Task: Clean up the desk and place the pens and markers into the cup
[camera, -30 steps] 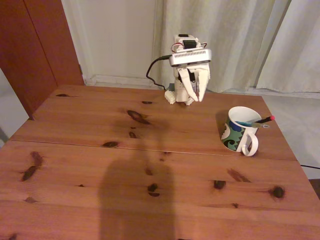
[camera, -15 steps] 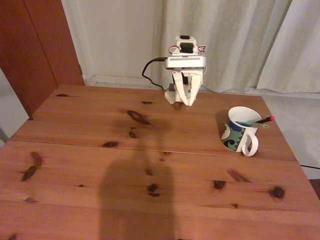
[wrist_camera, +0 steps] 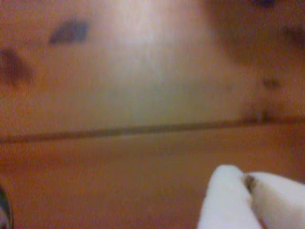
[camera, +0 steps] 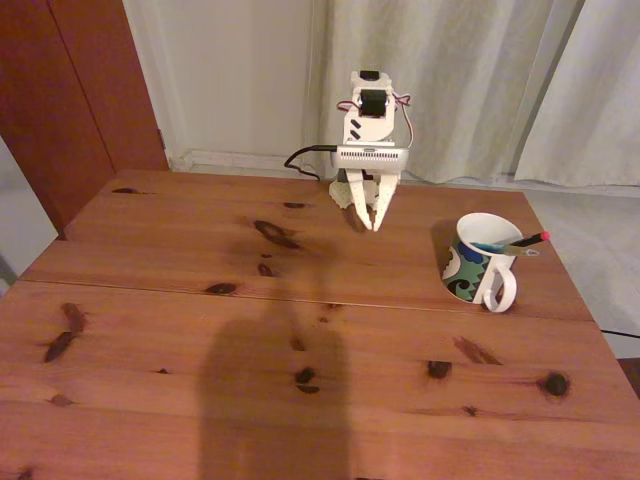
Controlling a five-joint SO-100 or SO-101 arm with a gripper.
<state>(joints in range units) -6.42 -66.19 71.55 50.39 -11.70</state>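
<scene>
Now, starting from the left of the fixed view, the desk (camera: 150,330) is a wide reddish-brown wooden top with dark knots and one seam running across it. No pen or marker lies on this part, and I see only a soft shadow falling on the wood near the front edge.

Moving toward the middle, the arm stands at the far edge of the desk, in front of the pale curtain (camera: 480,80). It is folded up close to its own base, and the gripper (camera: 370,224) points down at the wood without touching anything. Its two white fingers are pressed together at the tips, and nothing is between them. In the wrist view the gripper (wrist_camera: 248,177) shows the same: the two tips meet, and below them there is only blurred wood and the seam. I judge this tucked posture to be a resting one, because no work remains near it.

Further right stands the cup (camera: 478,258), upright on the desk, well apart from the gripper, with its white handle turned toward the front. Inside it a black pen (camera: 520,242) with a red tip leans over the rim to the right (it is longer than the cup is deep, so it must lean). A teal-green pen (camera: 487,246) lies across the inside, just under the rim. Whether a white marker is in there too, I cannot tell. Judging from the bare desk, the task looks complete or nearly so.
</scene>
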